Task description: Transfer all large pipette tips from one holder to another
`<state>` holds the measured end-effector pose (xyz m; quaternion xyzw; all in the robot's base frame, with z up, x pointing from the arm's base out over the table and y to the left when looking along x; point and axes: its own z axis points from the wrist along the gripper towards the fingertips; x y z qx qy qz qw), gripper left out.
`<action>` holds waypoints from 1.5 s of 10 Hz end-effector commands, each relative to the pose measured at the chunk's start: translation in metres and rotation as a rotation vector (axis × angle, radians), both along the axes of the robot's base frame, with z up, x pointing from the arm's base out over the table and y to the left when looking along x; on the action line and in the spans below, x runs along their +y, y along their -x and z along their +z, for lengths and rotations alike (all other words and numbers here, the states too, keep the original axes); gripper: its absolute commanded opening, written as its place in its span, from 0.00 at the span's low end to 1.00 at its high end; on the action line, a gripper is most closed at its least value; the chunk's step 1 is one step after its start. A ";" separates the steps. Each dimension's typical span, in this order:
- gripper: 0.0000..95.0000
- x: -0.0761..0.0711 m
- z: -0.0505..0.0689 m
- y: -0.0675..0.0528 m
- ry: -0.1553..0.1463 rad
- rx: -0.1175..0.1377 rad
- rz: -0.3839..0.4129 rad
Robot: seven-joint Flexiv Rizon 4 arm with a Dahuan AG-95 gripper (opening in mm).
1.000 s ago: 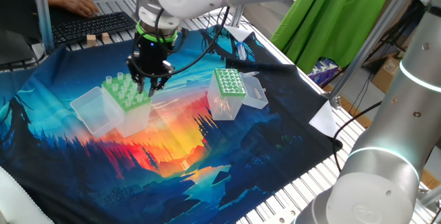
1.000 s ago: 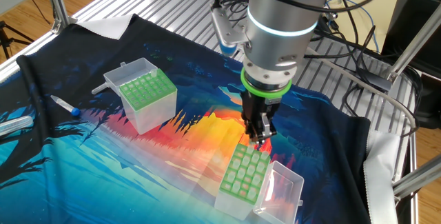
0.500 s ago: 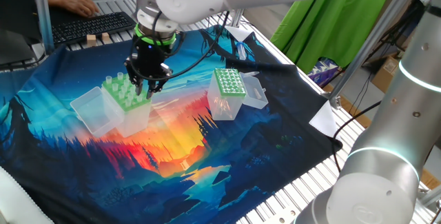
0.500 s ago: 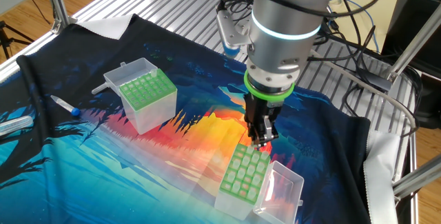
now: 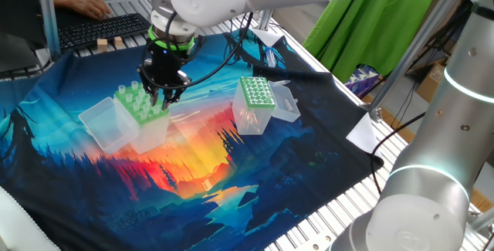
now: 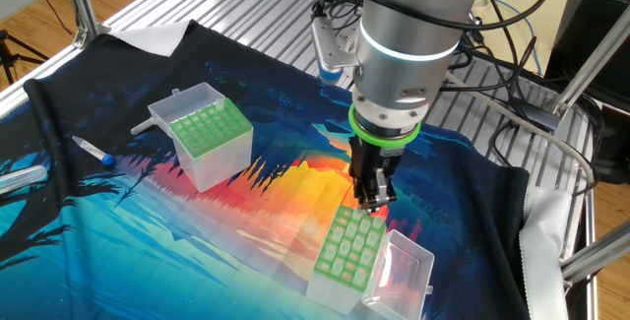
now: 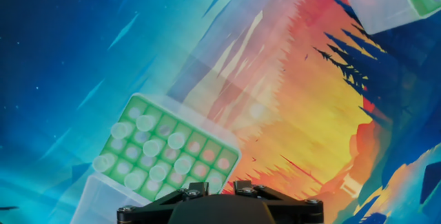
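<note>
Black two-finger gripper [image 5: 163,96], grip state unclear, has barely shifted above clear light-green-topped holder [image 5: 143,116]; no translucent whitish tips [image 7: 146,156] transferred.

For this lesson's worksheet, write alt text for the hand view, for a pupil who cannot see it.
Seen from above, a clear plastic box with a light-green wide-holed top plate sits low in the picture, about half its holes filled with translucent whitish pipette tips. It rests on a blue, orange and red printed cloth; the dark gripper shows only at the bottom edge.
</note>
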<state>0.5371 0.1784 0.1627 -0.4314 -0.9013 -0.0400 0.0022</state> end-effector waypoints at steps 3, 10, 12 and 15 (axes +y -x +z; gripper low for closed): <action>0.20 -0.001 -0.001 -0.002 -0.007 -0.004 -0.054; 0.20 0.000 -0.004 -0.009 -0.002 -0.009 -0.092; 0.20 -0.001 -0.006 -0.010 -0.002 -0.011 -0.099; 0.20 -0.002 -0.007 -0.011 -0.005 -0.014 -0.164</action>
